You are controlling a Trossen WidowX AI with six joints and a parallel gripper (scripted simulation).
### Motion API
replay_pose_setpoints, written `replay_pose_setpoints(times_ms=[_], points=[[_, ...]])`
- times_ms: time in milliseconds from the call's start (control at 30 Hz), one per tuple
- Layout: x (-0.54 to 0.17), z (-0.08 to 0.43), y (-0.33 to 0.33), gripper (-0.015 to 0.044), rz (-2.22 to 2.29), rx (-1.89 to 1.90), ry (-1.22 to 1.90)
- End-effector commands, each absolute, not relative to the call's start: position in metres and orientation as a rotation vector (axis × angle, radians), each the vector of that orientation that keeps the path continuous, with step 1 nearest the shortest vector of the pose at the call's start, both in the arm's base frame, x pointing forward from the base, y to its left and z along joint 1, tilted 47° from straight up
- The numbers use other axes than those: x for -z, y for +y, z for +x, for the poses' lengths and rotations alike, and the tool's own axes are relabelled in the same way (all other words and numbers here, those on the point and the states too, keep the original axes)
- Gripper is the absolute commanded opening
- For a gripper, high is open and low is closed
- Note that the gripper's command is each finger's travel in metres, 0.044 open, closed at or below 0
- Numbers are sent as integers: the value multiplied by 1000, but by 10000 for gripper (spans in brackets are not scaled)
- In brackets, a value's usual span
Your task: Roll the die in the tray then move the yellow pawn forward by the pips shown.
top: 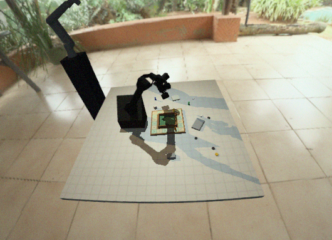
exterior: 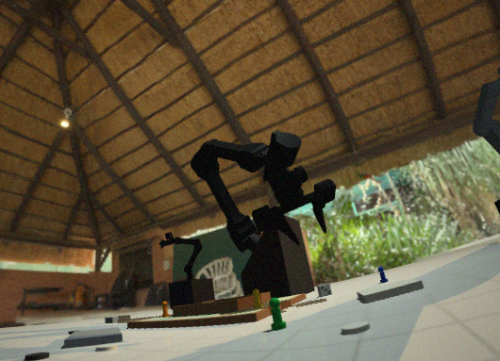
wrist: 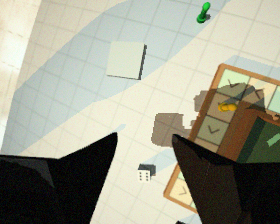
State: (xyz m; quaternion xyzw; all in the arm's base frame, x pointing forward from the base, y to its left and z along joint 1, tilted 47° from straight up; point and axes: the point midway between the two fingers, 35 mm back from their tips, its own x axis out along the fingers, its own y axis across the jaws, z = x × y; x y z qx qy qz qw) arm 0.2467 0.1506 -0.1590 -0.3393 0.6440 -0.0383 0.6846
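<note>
The small white die lies on the table outside the board; its pale face shows two columns of pips in the wrist view. My gripper is open and empty, high above the table, fingers pointing down; the die shows between and below the fingers in the wrist view. The yellow pawn is on the board, on the track near a corner, in the arm's shadow. The brown-walled tray with green floor is at the board's centre.
A green pawn, a blue pawn and a pale block are off the board. An orange pawn is at the board. A grey block and a yellow disc lie beyond.
</note>
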Motion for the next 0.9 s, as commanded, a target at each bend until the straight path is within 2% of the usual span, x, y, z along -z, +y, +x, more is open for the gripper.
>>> replay_pose_setpoints(times_ms=[0,167,867], points=[[179,196,121,275,-878,168,1552],[189,152,90,275,-1003,261,1624],[210,150,70,275,-1006,264,1625]])
